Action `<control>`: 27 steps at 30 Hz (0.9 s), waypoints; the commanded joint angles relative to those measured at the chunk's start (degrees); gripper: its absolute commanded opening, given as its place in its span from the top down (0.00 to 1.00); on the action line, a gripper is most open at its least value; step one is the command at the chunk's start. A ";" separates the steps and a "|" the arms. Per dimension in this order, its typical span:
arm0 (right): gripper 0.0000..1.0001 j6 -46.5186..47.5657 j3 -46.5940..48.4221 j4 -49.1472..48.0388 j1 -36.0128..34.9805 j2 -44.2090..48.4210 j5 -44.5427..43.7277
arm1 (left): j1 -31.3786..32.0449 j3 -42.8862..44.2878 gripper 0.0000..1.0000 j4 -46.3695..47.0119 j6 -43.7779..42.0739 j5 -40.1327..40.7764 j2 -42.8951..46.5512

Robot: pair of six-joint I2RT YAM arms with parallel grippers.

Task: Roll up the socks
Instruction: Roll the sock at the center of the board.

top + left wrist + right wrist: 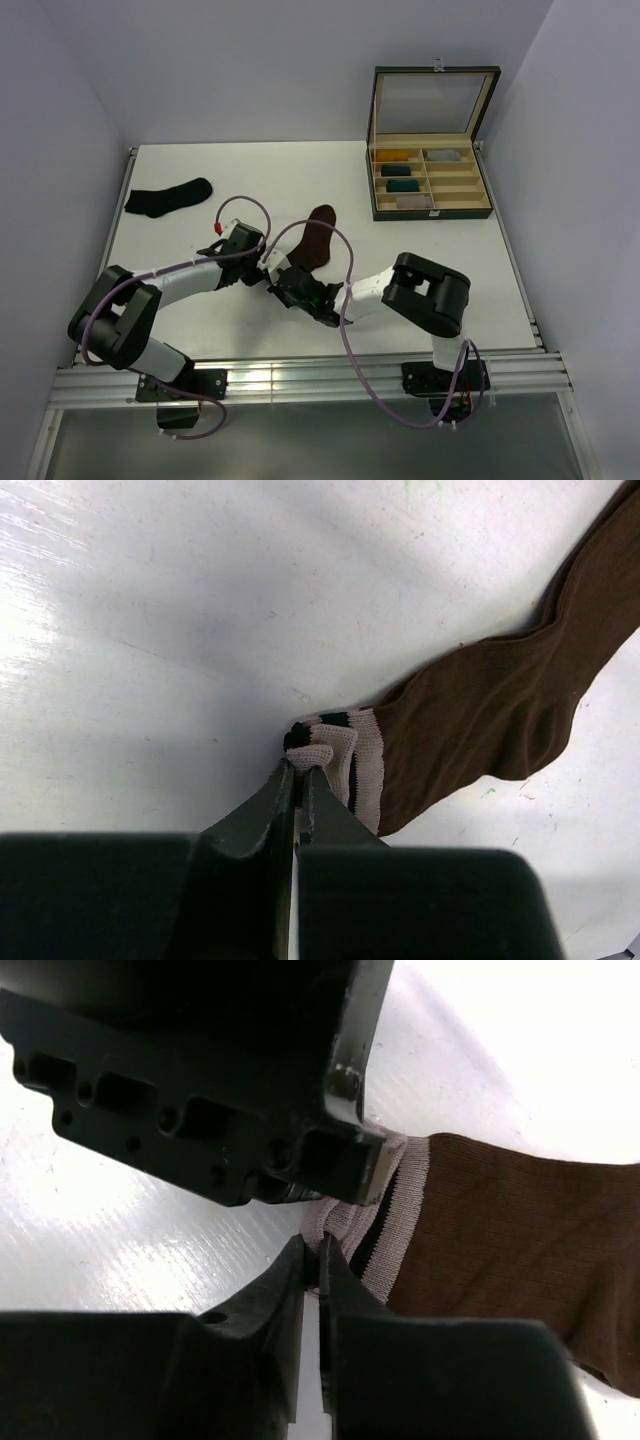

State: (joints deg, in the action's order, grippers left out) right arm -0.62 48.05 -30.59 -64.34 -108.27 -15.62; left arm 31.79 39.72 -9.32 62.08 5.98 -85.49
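The dark brown sock lies mid-table, its pale striped cuff toward the arms. My left gripper is shut on the cuff's pale edge; the brown body stretches away to the right. My right gripper is shut on the same cuff from the other side, right beside the left gripper's body. Both grippers meet at the cuff in the top view. The plain black sock lies flat at the far left, apart from both grippers.
An open dark box with a raised lid stands at the back right, holding mustard, teal and grey rolled bundles in compartments. Walls close in the table on the left, back and right.
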 commanded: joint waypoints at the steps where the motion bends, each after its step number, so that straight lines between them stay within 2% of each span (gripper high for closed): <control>1: 0.96 -4.55 1.16 5.89 1.14 -0.72 4.53 | 0.29 0.62 0.98 -1.05 0.31 -0.35 0.85; 2: 0.99 -5.52 1.43 7.46 1.66 -0.46 6.20 | 0.29 0.27 0.96 -0.70 1.27 -0.35 1.55; 5: 1.00 -9.82 2.48 10.27 4.65 -0.28 13.66 | 0.29 -0.87 0.87 0.71 2.77 -0.09 3.13; 8: 1.00 -15.18 2.31 10.90 8.43 0.60 21.93 | 0.29 -1.75 0.73 1.76 4.53 0.52 4.98; 9: 1.00 -16.50 1.87 10.47 9.48 0.95 23.77 | 0.20 -1.93 0.64 1.94 5.41 0.87 5.51; 11: 1.00 -21.07 0.29 8.10 13.00 2.00 30.28 | 0.20 -2.81 0.53 2.47 6.38 1.32 7.26; 16: 1.00 -33.61 -3.04 1.86 18.71 1.48 41.35 | 0.20 -6.40 0.37 4.31 8.75 2.98 11.66; 19: 1.00 -43.53 -5.85 -6.04 21.97 -0.80 48.12 | 0.20 -8.78 0.34 7.12 9.46 2.03 13.86; 21: 1.00 -49.36 -7.61 -15.43 24.24 -3.17 52.77 | 0.20 -9.57 0.34 8.79 9.37 1.32 14.04; 22: 1.00 -55.30 -9.19 -18.51 24.95 -5.00 53.49 | 0.20 -9.84 0.35 8.88 9.37 0.62 13.34; 23: 1.00 -58.15 -9.99 -25.07 25.57 -5.89 54.28 | 0.20 -9.93 0.36 8.80 9.20 0.18 12.90; 25: 1.00 -65.51 -11.83 -31.17 26.89 -7.83 55.77 | 0.20 -10.28 0.38 11.34 9.19 -0.61 12.11; 27: 1.00 -68.45 -12.72 -36.81 27.33 -10.38 55.70 | 0.20 -10.46 0.42 12.74 9.19 -1.93 10.97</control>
State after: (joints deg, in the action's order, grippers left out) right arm -57.01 37.69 -55.02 -37.60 -115.66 36.18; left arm 31.75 29.82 -1.80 70.35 6.09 -73.47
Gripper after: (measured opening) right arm 0.029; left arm 0.595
